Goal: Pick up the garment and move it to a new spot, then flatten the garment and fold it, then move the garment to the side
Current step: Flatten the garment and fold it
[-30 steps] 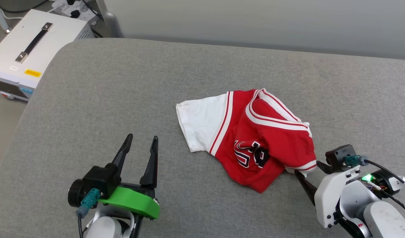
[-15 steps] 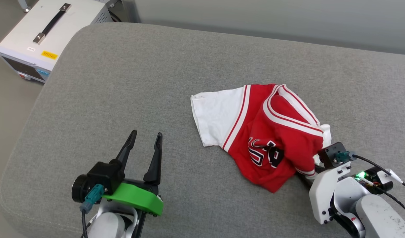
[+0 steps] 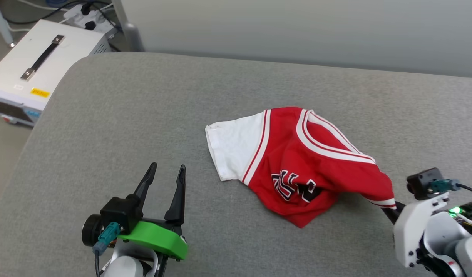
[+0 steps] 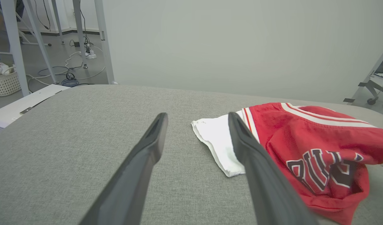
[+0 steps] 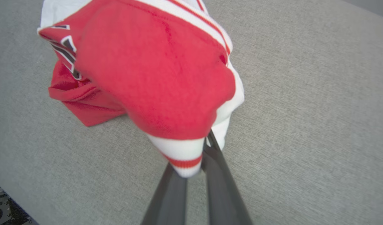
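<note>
On the grey cushion (image 3: 143, 115) lies one garment (image 3: 297, 161), crumpled, its striped hem at the right end raised and clamped in the right pincer (image 5: 194, 159). Left of the garment, the left pincer (image 3: 167, 166) has its fingers spread, holding nothing. Beyond the garment rises a pale wall (image 3: 297, 30); far to its left sits one white box (image 3: 12, 84) (black handle). The garment's lettering is partly folded under.

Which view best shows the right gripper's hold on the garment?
The right wrist view: up close, the right gripper is shut on the garment at its red-striped white edge. The head view shows that pinch small, at the cloth's right end. The left wrist view shows the lettering and a white sleeve.
</note>
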### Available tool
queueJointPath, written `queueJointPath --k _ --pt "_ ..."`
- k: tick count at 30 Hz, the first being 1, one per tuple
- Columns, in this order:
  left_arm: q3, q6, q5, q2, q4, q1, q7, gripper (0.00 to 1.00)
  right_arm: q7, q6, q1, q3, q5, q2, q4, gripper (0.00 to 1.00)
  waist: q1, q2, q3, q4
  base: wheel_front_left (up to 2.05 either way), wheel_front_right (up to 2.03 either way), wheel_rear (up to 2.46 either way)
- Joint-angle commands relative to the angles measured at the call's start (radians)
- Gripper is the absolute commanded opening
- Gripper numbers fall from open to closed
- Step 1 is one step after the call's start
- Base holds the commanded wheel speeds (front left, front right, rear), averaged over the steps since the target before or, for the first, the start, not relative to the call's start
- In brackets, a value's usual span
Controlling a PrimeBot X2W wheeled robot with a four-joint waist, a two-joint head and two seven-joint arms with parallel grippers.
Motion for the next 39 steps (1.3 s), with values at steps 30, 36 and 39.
queueJointPath --k 30,36,39 --pt "-0.063 -0.003 -0.004 -0.008 -0.002 -0.09 -0.006 1.0 0.453 -0.001 -0.259 -0.227 0.058 -0.13 0.073 0.0 0.0 -0.0001 0.163 0.073 0.0 0.0 0.0" --pt "-0.072 -0.003 -0.007 -0.013 0.003 -0.108 -0.006 1.0 0.386 -0.001 -0.38 -0.157 0.005 -0.144 0.232 1.0 0.0 -0.0001 0.189 0.105 0.0 0.0 0.0" --pt "-0.068 -0.003 -0.007 -0.014 0.006 -0.11 -0.006 1.0 0.327 -0.001 -0.416 -0.127 -0.013 -0.144 0.29 1.0 0.0 -0.0001 0.186 0.11 0.0 0.0 0.0"
